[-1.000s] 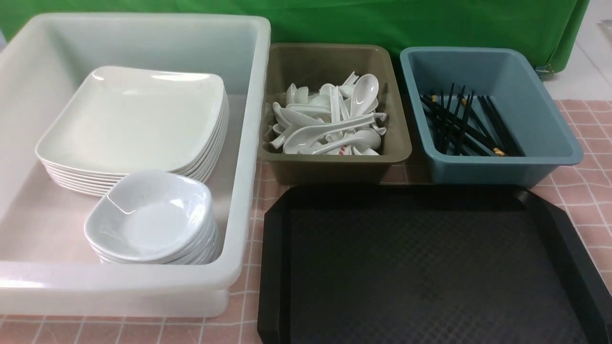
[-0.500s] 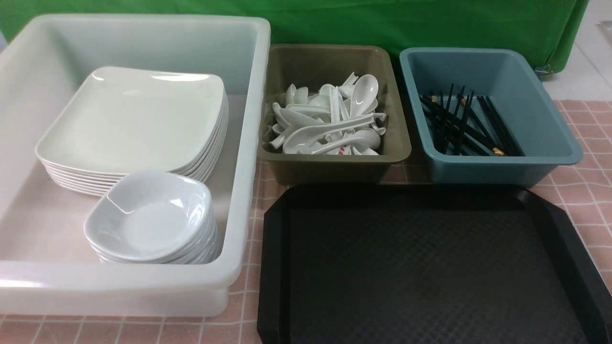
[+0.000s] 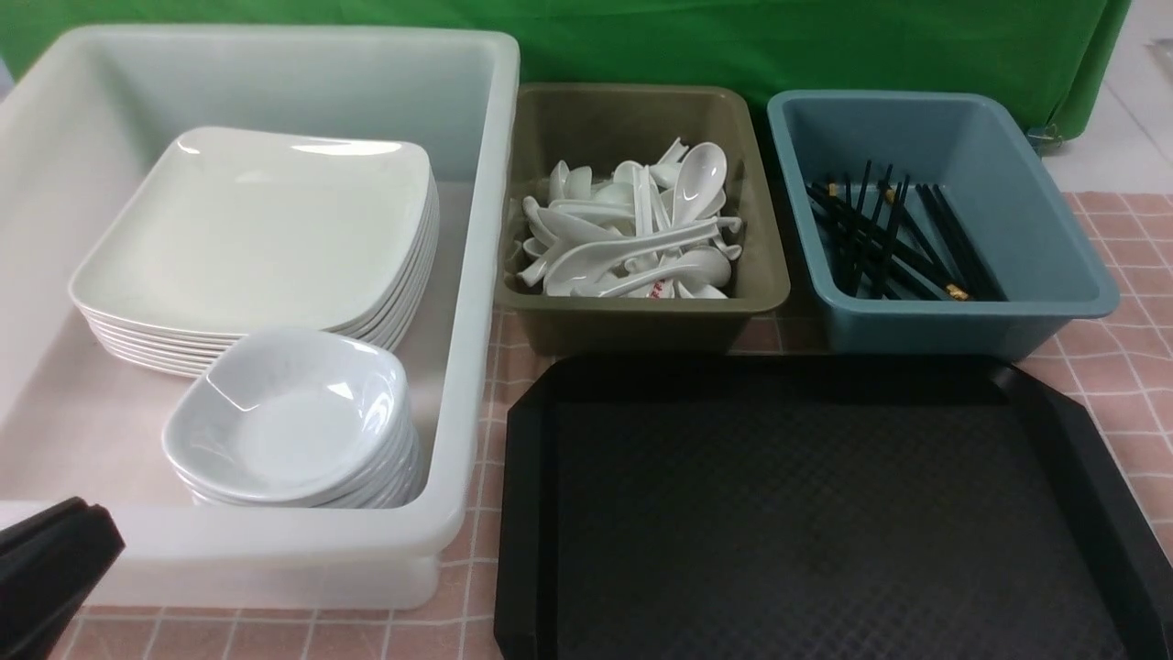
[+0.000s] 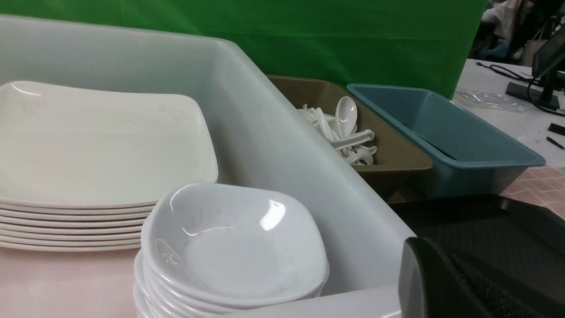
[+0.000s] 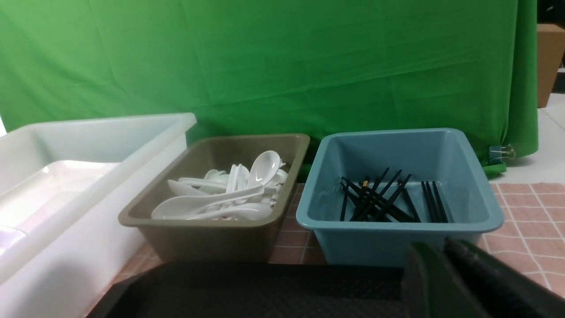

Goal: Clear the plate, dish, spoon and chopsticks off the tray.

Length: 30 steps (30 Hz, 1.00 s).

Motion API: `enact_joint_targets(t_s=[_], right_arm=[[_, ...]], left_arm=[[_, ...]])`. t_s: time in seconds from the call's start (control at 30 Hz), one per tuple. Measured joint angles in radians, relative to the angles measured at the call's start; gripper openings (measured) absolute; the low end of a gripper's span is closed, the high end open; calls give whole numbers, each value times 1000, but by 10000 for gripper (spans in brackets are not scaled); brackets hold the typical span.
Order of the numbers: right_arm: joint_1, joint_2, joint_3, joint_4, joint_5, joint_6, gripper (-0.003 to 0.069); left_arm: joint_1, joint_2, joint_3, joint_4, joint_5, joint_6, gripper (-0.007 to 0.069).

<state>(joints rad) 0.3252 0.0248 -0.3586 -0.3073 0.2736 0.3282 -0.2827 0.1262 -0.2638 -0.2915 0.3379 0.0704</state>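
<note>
The black tray [image 3: 825, 513] lies empty at the front right. A stack of large white plates [image 3: 247, 229] and a stack of small white dishes [image 3: 284, 422] sit in the white tub. A spoon with red marks [image 3: 656, 291] lies among white spoons in the olive tub. Black chopsticks [image 3: 889, 243], some with gold bands, lie in the blue tub. My left gripper [image 3: 64, 541] is shut and empty, at the tub's front left corner; it also shows in the left wrist view [image 4: 441, 274]. My right gripper [image 5: 441, 260] is shut and empty, well above the tray's near side, and is out of the front view.
The white tub [image 3: 476, 275] fills the left half. The olive tub [image 3: 641, 325] and the blue tub [image 3: 916, 325] stand side by side behind the tray. A pink checked cloth [image 3: 1127, 367] covers the table, and a green curtain hangs behind.
My left gripper has come into the front view at the bottom left corner. The crockery, tubs and tray have not moved.
</note>
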Motion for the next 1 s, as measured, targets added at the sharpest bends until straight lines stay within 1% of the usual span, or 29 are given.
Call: enact_joint_targets(t_s=[0.1,0.37,0.43,0.47,0.53,0.6,0.67,0.77,0.8,0.83,0.87,0.9,1.0], right_arm=[[0,0,0,1,-3,0,116],[0,0,0,1,-3,0,126],[0,0,0,1,-3,0,129],[0,0,0,1,-3,0,133],[0,0,0,1,-3,0,134],[0,0,0,1,-3,1,135],[0,0,0,1,-3,1,136],[0,0,0,1,-3,1,146],[0,0,0,1,-3,1,150],[0,0,0,1,-3,1,151],[0,0,0,1,-3,1,157],[0,0,0,1,-3,1,161],[0,0,0,1,-4,1,166]], left_arm=[[0,0,0,0,0,0,-1],[0,0,0,0,0,0,-1],[-1,0,0,13,-3,3,-1],[-1,0,0,55,-11,9,-1],[1,-2,0,85,-16,11,-1],[34,-18,9,137,-45,15,-1],[64,-31,25,151,-76,23,-1],[176,-91,124,166,-184,45,-1],[204,-107,159,168,-218,48,-1],[204,-109,166,168,-218,48,-1],[236,-120,216,169,-249,50,-1],[259,-125,251,169,-256,50,-1],[269,-126,267,178,-219,53,-1]])
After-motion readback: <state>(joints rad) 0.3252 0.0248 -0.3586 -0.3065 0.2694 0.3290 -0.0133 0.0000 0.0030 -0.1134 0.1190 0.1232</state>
